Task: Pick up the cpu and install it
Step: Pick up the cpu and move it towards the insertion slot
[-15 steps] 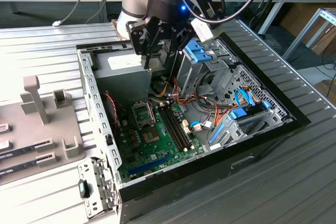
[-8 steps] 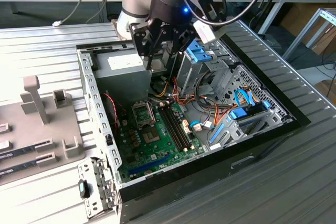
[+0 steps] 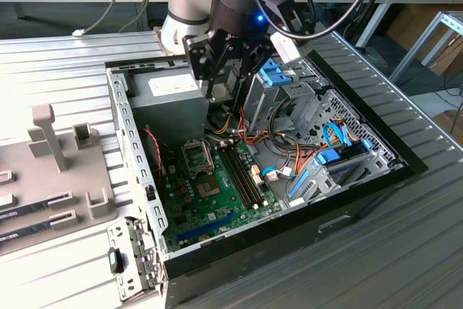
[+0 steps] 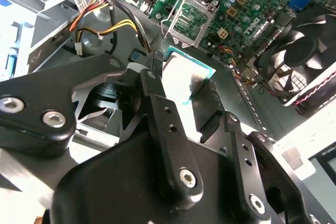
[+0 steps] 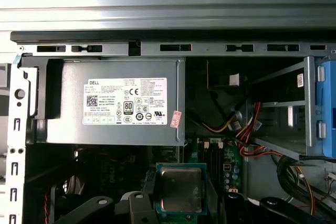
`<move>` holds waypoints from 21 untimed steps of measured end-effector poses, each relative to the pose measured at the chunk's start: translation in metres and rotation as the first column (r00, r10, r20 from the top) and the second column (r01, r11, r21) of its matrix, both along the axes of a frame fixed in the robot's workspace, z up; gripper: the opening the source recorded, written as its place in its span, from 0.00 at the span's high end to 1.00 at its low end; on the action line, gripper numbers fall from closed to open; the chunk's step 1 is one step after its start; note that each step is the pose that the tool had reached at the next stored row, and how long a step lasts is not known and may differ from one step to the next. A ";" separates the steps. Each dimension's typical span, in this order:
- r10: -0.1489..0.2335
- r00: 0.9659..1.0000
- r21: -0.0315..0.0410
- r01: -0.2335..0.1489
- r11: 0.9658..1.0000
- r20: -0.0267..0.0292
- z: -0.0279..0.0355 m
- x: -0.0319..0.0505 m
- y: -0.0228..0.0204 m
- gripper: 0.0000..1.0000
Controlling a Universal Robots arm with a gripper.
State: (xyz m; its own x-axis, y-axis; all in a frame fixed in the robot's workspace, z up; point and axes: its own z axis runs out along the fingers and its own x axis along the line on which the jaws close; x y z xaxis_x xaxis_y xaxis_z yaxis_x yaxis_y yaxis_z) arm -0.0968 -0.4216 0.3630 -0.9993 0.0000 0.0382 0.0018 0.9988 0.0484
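Exterior view's left: ribbed metal worktop [image 3: 65,56] carrying a grey holder plate [image 3: 58,171] with upright posts and slots.

Next across: open computer case [image 3: 123,128] lying on its side. A grey power-supply box [image 5: 113,103] sits in its far corner. Nearer the camera lies the green motherboard [image 3: 217,200] with its socket [image 3: 197,155]. The socket's frame is open and no chip is seated in it.

Centre: the gripper [image 3: 221,92] hangs in the case mouth, just in front of the power-supply box. The jaws are closed narrow on the cpu [image 5: 181,187], one on each of two opposite edges. The chip is flat and level, its metal top facing up toward the wrist, and it is held in the air clear of the board.

Key relation: the socket lies lower than the chip, nearer the camera and slightly toward the exterior view's left of the gripper. The chip is not yet over it. In the second wrist view the socket sits just beyond the chip's far edge. The chip's edges seem roughly square to the socket frame, though the slanted angle leaves that uncertain.

Right of centre: memory slots [image 3: 242,175] run along the board.

Exterior view's right: drive bays with blue cables [image 3: 340,153], well apart from the gripper.
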 end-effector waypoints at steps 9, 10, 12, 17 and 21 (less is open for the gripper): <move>0.000 1.000 0.000 0.000 1.000 0.000 -0.0062 0.0006 -0.0137 0.53; 0.000 1.000 0.000 0.000 1.000 0.000 -0.0067 0.0006 -0.0153 0.53; 0.000 1.000 0.000 0.000 1.000 0.000 -0.0078 0.0006 -0.0175 0.53; 0.000 1.000 0.000 0.000 1.000 0.000 -0.0115 0.0007 -0.0202 0.53; 0.000 1.000 0.000 0.000 1.000 0.000 -0.0142 0.0008 -0.0213 0.53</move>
